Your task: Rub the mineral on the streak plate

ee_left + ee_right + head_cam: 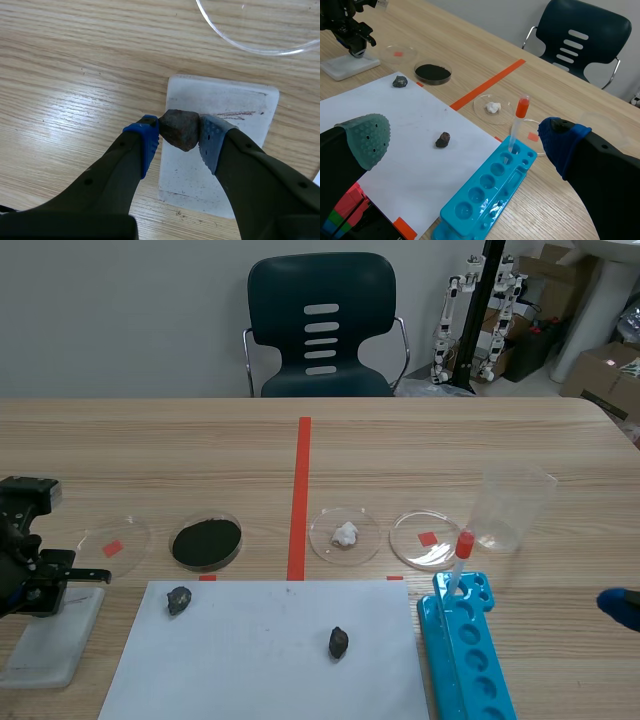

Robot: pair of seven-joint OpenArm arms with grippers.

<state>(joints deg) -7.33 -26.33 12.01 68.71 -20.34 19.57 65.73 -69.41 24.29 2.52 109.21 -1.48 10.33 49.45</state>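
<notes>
1. The left gripper [180, 136] is clamping the dark mineral [181, 125] between its pads, leaving the stone's lower tip free for rubbing.
2. The mineral is sitting over the white streak plate [235, 97], beside a faint reddish streak [240, 114] (likely mineral powder).
3. The plate is lying flat on the counter [75, 75], giving firm backing.
4. The right gripper [465, 142] is hanging open, well apart.

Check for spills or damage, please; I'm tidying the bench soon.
Nothing spilled or broken. There is a faint reddish streak on the white plate, beside the stone gripped in the left end effector.
</notes>
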